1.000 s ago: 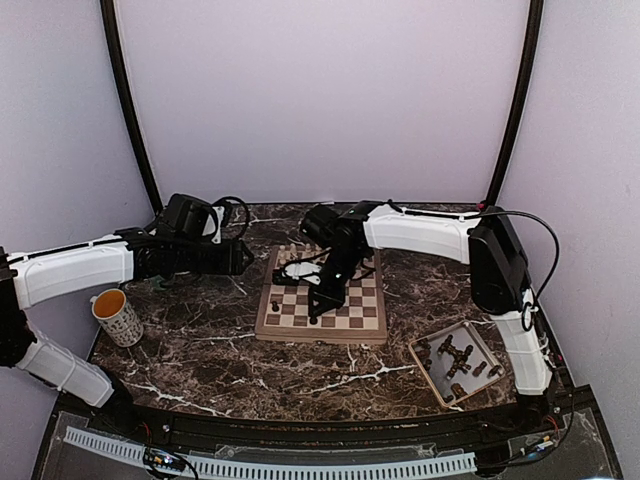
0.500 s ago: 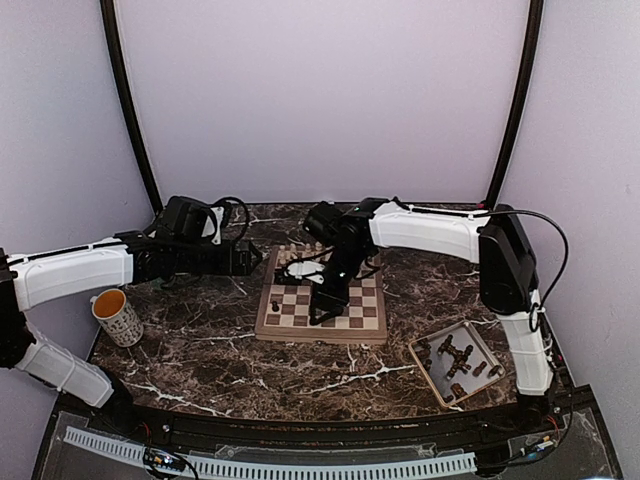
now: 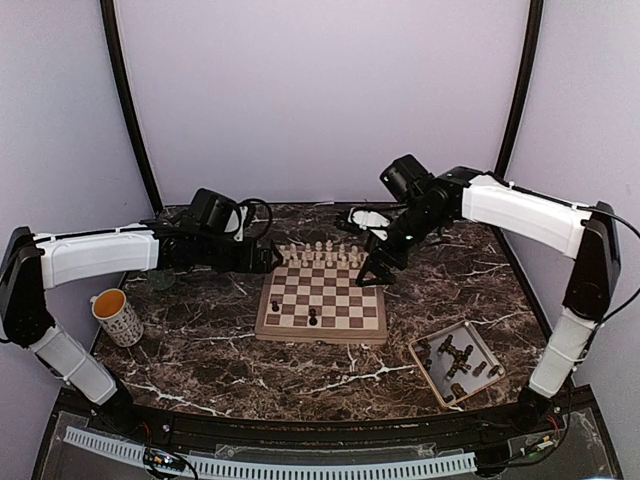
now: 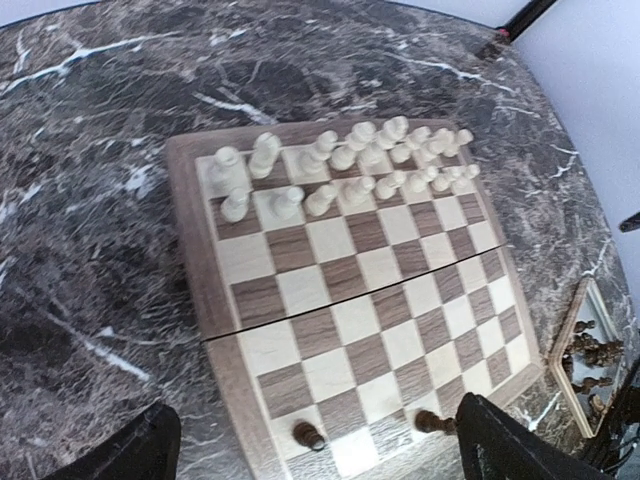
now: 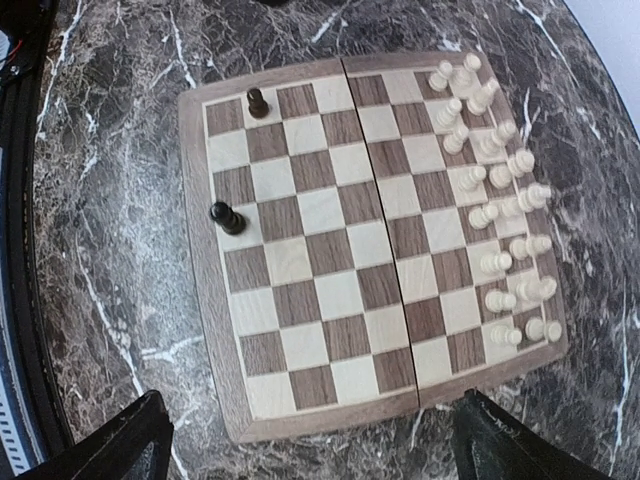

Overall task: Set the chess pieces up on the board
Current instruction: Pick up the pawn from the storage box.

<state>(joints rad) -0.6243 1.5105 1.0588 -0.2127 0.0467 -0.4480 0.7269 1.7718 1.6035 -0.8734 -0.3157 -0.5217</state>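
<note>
Top external view: the board lies mid-desk, with pale pieces filling its two far rows. Two dark pieces stand upright on the near rows, set apart from each other. More dark pieces lie jumbled in the tray at the near right. The left gripper hangs by the board's far left corner and the right gripper by its far right corner — both spread wide, holding nothing. A mug stands at the desk's left edge.
</note>
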